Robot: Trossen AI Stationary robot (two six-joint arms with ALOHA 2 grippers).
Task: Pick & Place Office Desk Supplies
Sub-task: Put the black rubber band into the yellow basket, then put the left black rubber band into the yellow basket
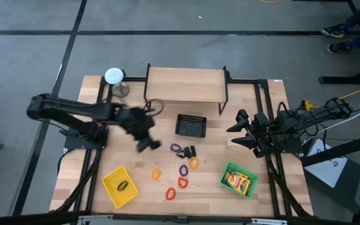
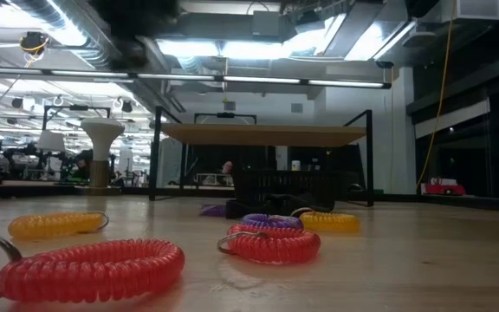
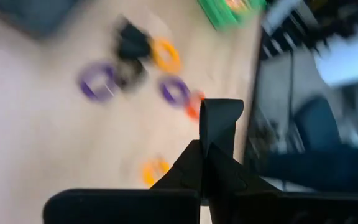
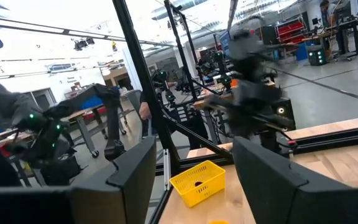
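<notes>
My left gripper point(image 1: 149, 145), jaws closed on a thin black item, hangs at nine o'clock from the rings point(image 1: 184, 169); next, carry it to the yellow bin. Right gripper point(image 1: 241, 130) waits, jaws spread.

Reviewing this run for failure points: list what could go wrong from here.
1. The left gripper is shut with a black item at its fingertips, above the table beside the rings; it may have closed on nothing and need another try.
2. The rings and black clips lie bunched together, so a pick could drag a neighbour.
3. The right gripper waits open by the black mesh basket; both arms reaching for the cluster could collide.
</notes>
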